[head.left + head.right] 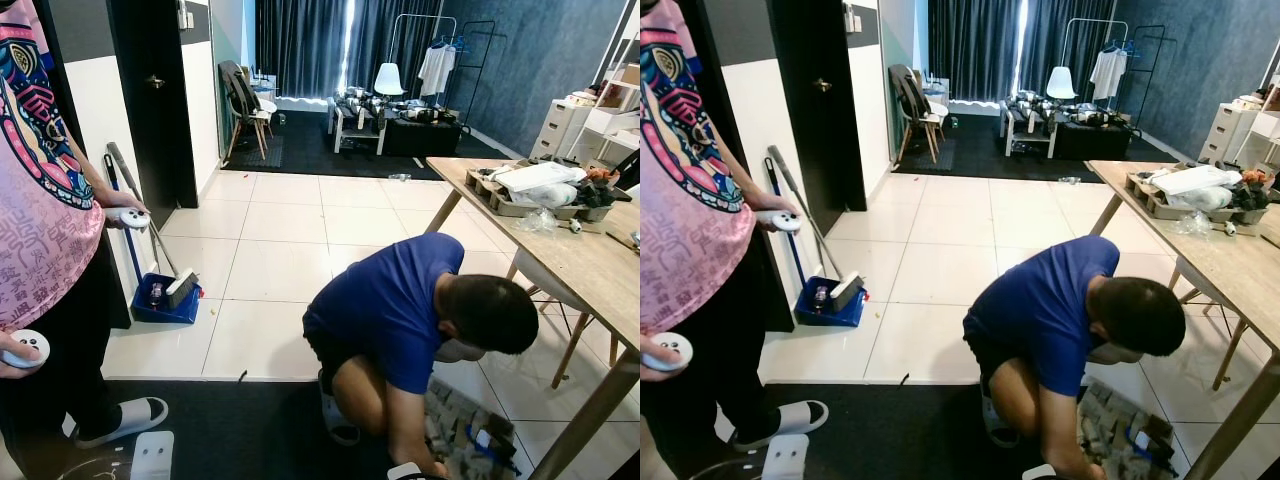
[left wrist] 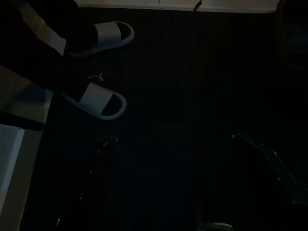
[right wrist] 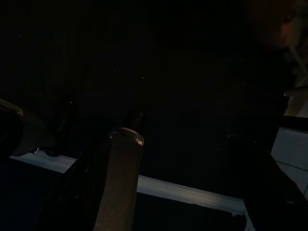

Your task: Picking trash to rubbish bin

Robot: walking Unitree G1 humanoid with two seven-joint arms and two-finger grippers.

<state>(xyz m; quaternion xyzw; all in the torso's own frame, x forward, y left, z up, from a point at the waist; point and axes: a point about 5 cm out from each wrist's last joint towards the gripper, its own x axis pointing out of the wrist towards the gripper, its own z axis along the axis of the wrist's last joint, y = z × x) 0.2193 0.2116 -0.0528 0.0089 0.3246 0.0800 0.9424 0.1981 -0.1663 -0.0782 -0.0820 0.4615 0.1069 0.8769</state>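
Observation:
A small pale piece of litter point(image 1: 398, 177) lies on the white tiles far ahead, near the edge of the dark rug. I cannot make out a rubbish bin. My left gripper point(image 2: 168, 139) hangs low over the dark mat, open, its fingers point(image 2: 103, 149) faint in the gloom and nothing between them. Below it are a person's white slippers point(image 2: 98, 98). The right wrist view is very dark. It shows a pale round post point(image 3: 120, 178) close in front, with a light strip of floor behind it.
A person in a blue shirt point(image 1: 400, 300) crouches directly ahead beside a wooden table point(image 1: 560, 250), handling a pile of items point(image 1: 470, 435) on the floor. A person in pink point(image 1: 40, 200) stands at my left holding controllers. A blue dustpan and broom point(image 1: 165, 295) lean by the wall.

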